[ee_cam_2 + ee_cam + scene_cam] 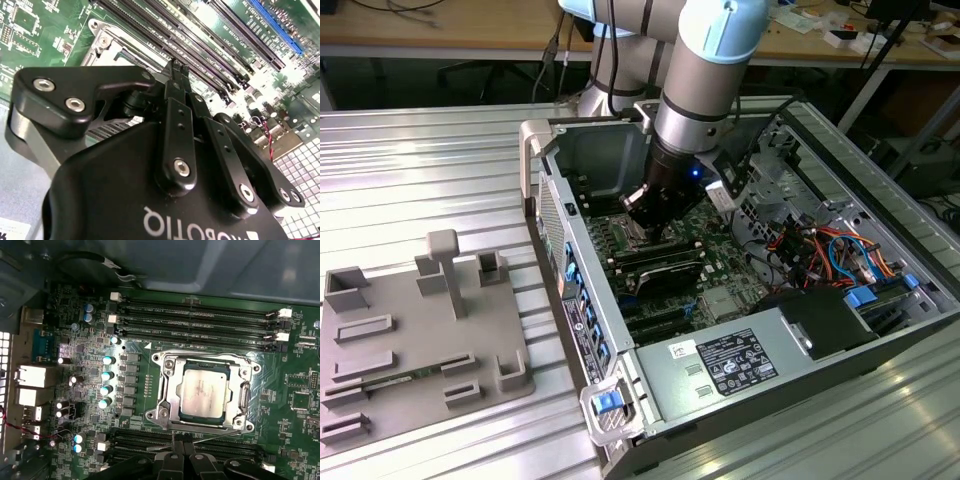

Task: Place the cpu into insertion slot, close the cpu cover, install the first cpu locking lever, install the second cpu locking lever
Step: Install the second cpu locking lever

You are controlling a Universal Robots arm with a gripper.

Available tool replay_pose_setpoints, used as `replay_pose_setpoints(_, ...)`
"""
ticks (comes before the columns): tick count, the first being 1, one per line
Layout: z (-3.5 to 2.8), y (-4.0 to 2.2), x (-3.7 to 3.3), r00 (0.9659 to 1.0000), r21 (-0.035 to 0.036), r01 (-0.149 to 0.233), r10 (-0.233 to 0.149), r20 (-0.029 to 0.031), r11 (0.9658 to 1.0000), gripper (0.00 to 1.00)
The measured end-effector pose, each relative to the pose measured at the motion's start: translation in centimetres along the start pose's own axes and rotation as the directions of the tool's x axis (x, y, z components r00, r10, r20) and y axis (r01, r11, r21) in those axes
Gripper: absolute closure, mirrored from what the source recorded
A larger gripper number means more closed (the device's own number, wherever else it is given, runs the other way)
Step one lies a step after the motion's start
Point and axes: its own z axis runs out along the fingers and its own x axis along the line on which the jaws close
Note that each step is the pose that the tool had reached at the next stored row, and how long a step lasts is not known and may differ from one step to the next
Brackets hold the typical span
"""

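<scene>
One cpu [200, 393] sits under one cpu cover [170, 390]. Four long black memory slots [195, 322] lie on one side of it, perhaps three more slots [145, 441] on the other. About eight blue-topped capacitors [107, 375] stand nearby.

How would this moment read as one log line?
gripper: shut, at socket edge | cpu: seated | cpu cover: closed
</scene>
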Motion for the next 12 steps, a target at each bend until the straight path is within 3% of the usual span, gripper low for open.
replay_pose_setpoints(6, 0.03, -0.69, 0.07, 1.0000, -0.0002, -0.010, 0.010, -0.0002, 1.0000, 0.89)
replay_pose_setpoints(12, 0.03, -0.65, 1.24, 0.9999, -0.0002, -0.014, 0.014, -0.0003, 0.9999, 0.89)
